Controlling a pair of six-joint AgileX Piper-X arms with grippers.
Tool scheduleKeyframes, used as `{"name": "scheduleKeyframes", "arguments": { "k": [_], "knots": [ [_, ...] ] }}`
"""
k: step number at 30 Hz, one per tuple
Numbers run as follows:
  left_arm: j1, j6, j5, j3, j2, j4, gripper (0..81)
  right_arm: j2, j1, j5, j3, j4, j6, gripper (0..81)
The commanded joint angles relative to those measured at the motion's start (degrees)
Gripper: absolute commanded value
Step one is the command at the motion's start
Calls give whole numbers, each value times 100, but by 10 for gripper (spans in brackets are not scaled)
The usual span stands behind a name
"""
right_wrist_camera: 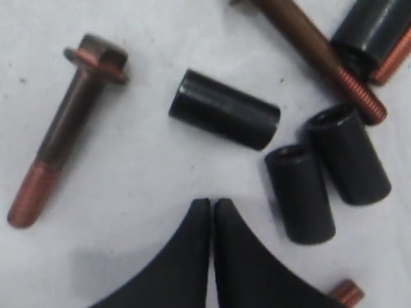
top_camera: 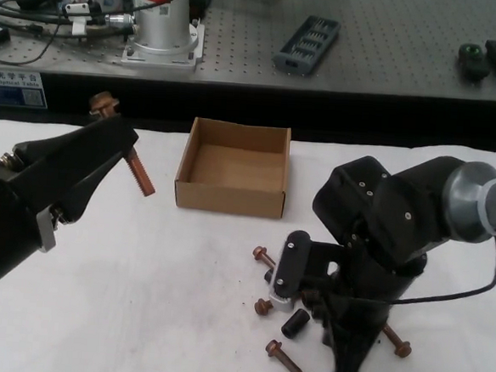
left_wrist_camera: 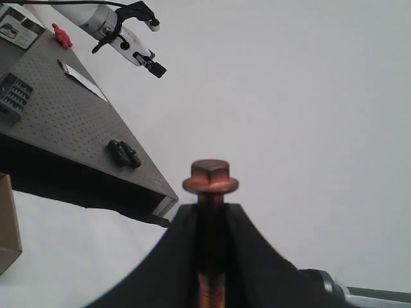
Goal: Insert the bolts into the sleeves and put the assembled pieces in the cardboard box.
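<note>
Left of the box, left gripper clamps a bolt aloft; right gripper, fingers together, hangs over sleeves.

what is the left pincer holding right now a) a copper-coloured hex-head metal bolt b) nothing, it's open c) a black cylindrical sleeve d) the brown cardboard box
a: the left pincer is shut on a copper-coloured hex-head metal bolt, whose head sticks out past the fingertips.
</note>
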Motion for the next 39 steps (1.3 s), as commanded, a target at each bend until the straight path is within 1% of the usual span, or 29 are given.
{"name": "scheduleKeyframes", "arguments": {
  "k": [1,5,8,10,12,13,14,16,19,27,31,34,39],
  "knots": [
    [11,-107,35,-17,-62,-81,58,-224,-38,-88,5,69,-36,43],
    [11,-107,35,-17,-62,-65,58,-447,-105,-823,5,-328,-36,43],
    [11,-87,35,-17,-62,-66,58,-499,-102,-897,5,-407,-36,13],
    [11,-54,35,-17,-62,-66,58,-495,-102,-897,5,-419,-48,120],
    [11,42,35,-17,-62,-66,58,-495,-92,-861,17,-449,-139,265],
    [11,66,35,-17,-62,-66,58,-495,-92,-787,18,-503,-214,311],
    [11,66,35,-17,-62,-66,58,-495,-92,-713,18,-564,-334,312],
    [11,64,53,-17,-62,-66,58,-484,-107,-599,18,-653,-732,274],
    [11,157,63,-17,-62,-66,58,-484,-158,-586,18,-776,-1044,232],
    [11,778,78,-17,-62,-66,58,-154,-228,-616,18,-895,-1347,233],
    [11,1121,304,-17,-62,-66,58,137,-228,-602,18,-798,-1422,233],
    [11,1134,435,-17,-62,-66,58,308,-228,-602,4,-801,-1459,233],
    [11,1134,458,-17,-62,-66,58,457,-292,-493,3,-809,-1457,233]
  ]
}}
